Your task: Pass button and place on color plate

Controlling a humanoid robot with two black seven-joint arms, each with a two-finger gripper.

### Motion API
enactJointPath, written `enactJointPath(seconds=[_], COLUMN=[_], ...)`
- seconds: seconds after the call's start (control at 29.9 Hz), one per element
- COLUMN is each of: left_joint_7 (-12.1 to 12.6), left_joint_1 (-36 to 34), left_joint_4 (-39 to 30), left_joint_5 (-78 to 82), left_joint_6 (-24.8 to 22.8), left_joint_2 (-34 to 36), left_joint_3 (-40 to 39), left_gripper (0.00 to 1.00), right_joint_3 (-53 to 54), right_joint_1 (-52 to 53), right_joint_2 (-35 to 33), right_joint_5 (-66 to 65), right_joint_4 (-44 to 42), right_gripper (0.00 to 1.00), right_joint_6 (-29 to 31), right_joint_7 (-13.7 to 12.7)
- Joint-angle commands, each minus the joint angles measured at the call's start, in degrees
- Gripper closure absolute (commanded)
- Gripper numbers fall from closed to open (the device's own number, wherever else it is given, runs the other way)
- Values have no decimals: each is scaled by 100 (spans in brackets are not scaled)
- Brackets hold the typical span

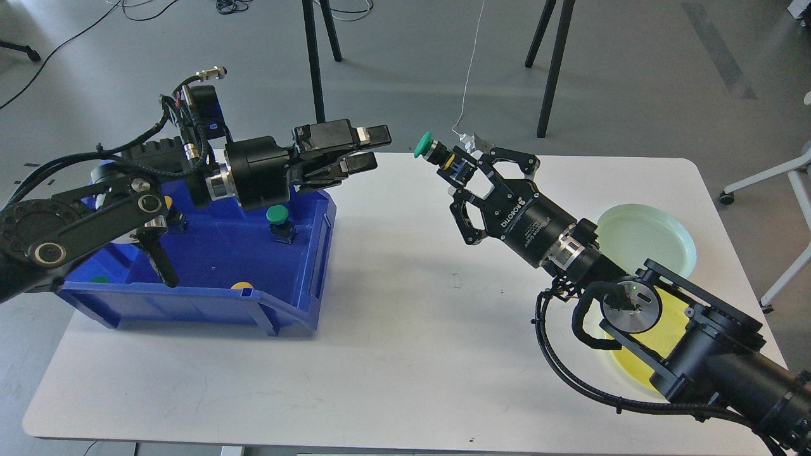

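Observation:
My right gripper (461, 170) is shut on a green-capped push button (433, 149) and holds it in the air above the far middle of the white table (393, 354), cap pointing left. My left gripper (372, 149) is open and empty, a short way left of the button, above the right end of the blue bin (209, 278). A pale green plate (646, 237) and a yellow plate (659, 332) lie at the right of the table, partly behind my right arm.
The blue bin at the left holds another green button (279, 220) and some yellow-capped buttons (241, 286). Black stand legs (315, 69) rise from the floor behind the table.

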Motion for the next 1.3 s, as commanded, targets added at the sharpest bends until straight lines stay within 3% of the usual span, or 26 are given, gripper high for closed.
enactJointPath(seconds=[0.0,0.2,0.27,0.4,0.6,0.67,0.94,1.0,1.04,1.27], left_joint_7=[1,1,1,1,1,1,1,1,1,1], left_joint_1=[-2,-2,-2,-2,-2,-2,-2,-1,-2,-2], left_joint_4=[22,31,31,31,31,31,31,31,31,31], left_joint_5=[10,10,10,10,10,10,10,10,10,-69], left_joint_6=[-8,-8,-8,-8,-8,-8,-8,0,0,201], left_joint_2=[-1,-1,-1,-1,-1,-1,-1,-9,-1,-88], left_joint_3=[6,6,15,6,15,15,15,15,15,-38], left_gripper=[16,16,16,16,16,16,16,16,16,15], right_joint_3=[992,2523,2691,2797,3061,3087,3289,3368,3377,2861], right_joint_1=[-762,-1354,-1345,-1257,-958,-949,-975,-1019,-1037,-1151], right_joint_2=[28,406,415,459,758,767,705,670,618,-189], right_joint_5=[27,1203,1292,1319,1468,1469,1477,1477,1486,1259], right_joint_4=[98,10,-104,-367,-1228,-1265,-1265,-1256,-1212,17], right_gripper=[100,99,99,100,98,90,29,5,0,1], right_joint_6=[-632,-3003,-3637,-4631,-4674,-4674,-4674,-4674,-4674,-4573], right_joint_7=[6,216,409,533,621,621,630,621,612,533])
